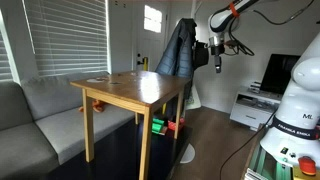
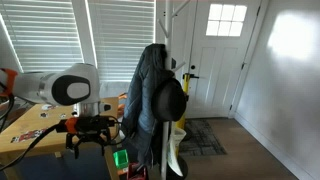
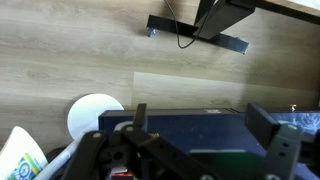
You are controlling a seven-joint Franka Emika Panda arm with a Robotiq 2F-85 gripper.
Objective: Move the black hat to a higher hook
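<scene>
Plainly, the jaws stood wide apart and empty, pointing down at the floor. The black hat [image 2: 168,100] hung on the coat rack [image 2: 166,28] against a dark jacket [image 2: 147,95], off to one side of the jaws, clear of them and outside the wrist view.

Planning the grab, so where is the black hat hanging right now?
In an exterior view, the black hat hangs on the coat rack, just picture-right of the jacket.
</scene>
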